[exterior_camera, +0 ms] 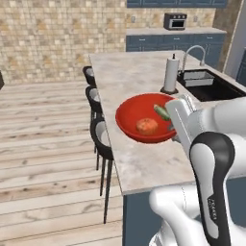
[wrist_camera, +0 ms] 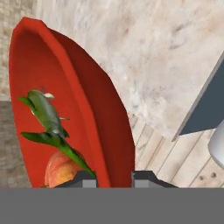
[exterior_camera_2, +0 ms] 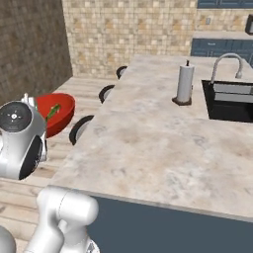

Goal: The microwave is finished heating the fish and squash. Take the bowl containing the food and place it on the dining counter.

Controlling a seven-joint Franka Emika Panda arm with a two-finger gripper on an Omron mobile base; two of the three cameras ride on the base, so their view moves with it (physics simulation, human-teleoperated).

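I was on the carrying step: my claw (wrist_camera: pixel 114 178) was clamped on the rim of the red bowl (exterior_camera: pixel 139 117), one finger inside the wall and one outside. The bowl hung in the air, tipped a little, with the orange lump (exterior_camera: pixel 147 126) and the green piece (exterior_camera: pixel 162 112) lying in it. From the left base view it looked to be over the pale dining counter (exterior_camera: pixel 139 163), near the edge by the black stools (exterior_camera: pixel 98 132). From the right base view it seemed out past that edge, at about 9 o'clock from the counter, over the floor.

I think the next move called for bringing the bowl well over the stone top, leveling it, lowering it flat, then letting go.

My own arm hid the bowl's near side. I could not tell how high the bowl was above the top. The paper towel roll (exterior_camera: pixel 170 74) and the sink (exterior_camera: pixel 211 84) stood at about 1 o'clock from the bowl, well apart from it.
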